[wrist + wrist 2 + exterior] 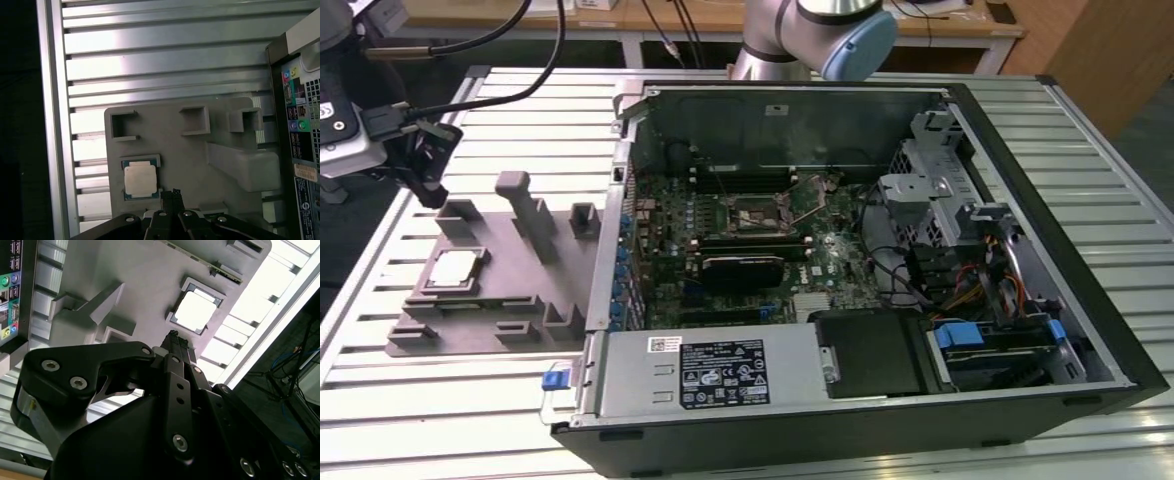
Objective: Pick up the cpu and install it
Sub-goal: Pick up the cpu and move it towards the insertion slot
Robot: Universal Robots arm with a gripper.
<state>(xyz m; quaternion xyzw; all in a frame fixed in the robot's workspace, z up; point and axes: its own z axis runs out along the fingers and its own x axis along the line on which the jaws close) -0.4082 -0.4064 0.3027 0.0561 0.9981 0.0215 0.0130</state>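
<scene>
gripper [174,194], fingers together, hangs near the cpu [140,180] — seated in grey fixture [190,155]

My pincer [176,339] wore smooth black casing with a dull sheen, set with bright metal screws [180,442]. The cpu [140,180] was topped in pale, satin metal. The tray [190,155] was matt grey plastic. The table [165,60] was ribbed bare metal, glaring where light struck.
</scene>
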